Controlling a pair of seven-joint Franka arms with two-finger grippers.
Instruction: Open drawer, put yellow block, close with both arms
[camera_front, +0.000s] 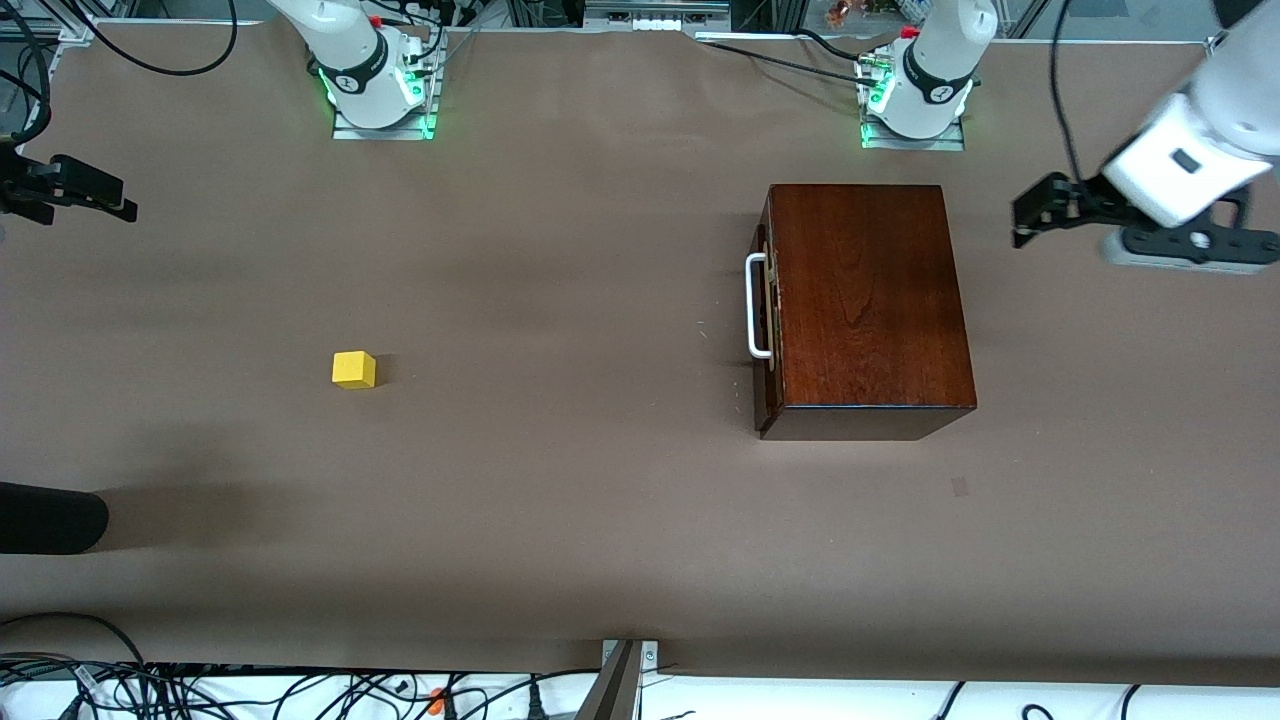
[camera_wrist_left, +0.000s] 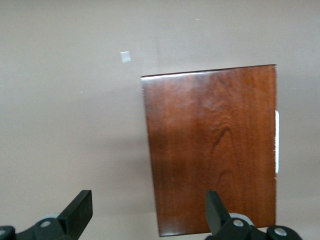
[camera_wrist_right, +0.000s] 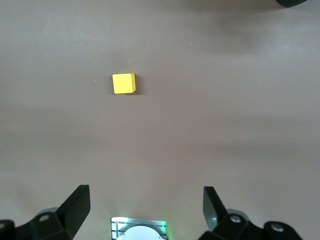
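Observation:
The dark reddish-brown wooden box (camera_front: 865, 300) stands toward the left arm's end of the table. Its drawer is shut, with the white loop handle (camera_front: 757, 305) facing the right arm's end. The yellow block (camera_front: 354, 369) lies alone toward the right arm's end. My left gripper (camera_front: 1028, 212) hangs open and empty over the table beside the box. In the left wrist view the gripper (camera_wrist_left: 148, 210) shows the box (camera_wrist_left: 215, 145) and handle (camera_wrist_left: 277, 142) below. My right gripper (camera_front: 118, 203) is open and empty over the table's right-arm end. In the right wrist view the gripper (camera_wrist_right: 145, 207) shows the block (camera_wrist_right: 123, 83).
A black rounded object (camera_front: 50, 518) juts in at the right arm's end, nearer the camera. A small tape patch (camera_front: 960, 486) is on the table near the box. Cables run along the near edge.

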